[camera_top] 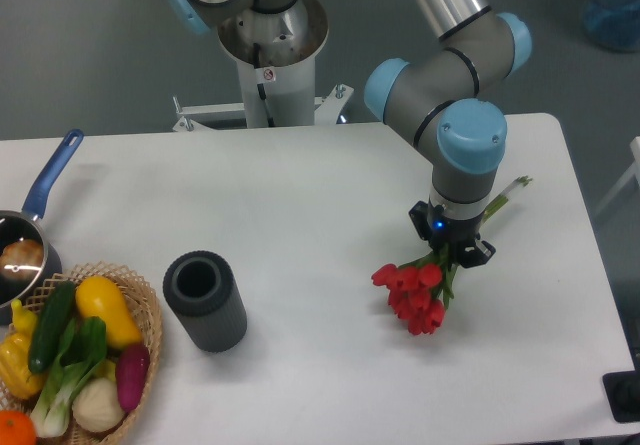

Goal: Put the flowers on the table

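Gripping the flowers by their stems, claw points down over the white worktop, fingers pinched on the bunch. Red blooms lie just below-left of the claw, seemingly touching the worktop; green stem ends poke out up-right. Dark cylinder vase stands far left of the claw, vegetable basket and pan farther left.

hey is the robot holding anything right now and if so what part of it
Yes: the pincer is closed on the flowers at their green stems, between the red blooms and the stem ends.
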Motion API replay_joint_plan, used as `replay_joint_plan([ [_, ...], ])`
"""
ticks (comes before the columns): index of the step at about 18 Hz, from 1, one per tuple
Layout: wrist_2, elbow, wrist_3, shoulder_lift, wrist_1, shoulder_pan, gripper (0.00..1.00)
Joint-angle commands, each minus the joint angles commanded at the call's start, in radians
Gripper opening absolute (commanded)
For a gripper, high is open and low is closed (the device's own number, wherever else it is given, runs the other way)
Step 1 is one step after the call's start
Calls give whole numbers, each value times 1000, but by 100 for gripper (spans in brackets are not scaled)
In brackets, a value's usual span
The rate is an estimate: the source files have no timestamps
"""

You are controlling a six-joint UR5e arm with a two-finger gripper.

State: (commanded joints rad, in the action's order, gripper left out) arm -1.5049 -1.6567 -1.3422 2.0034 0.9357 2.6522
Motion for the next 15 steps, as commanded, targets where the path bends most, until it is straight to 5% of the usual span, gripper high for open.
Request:
replay_joint_plan([
  [1,0,-3,0,-2,0,0,100],
  [15,2,-3,-103,-15,-63,52,100],
])
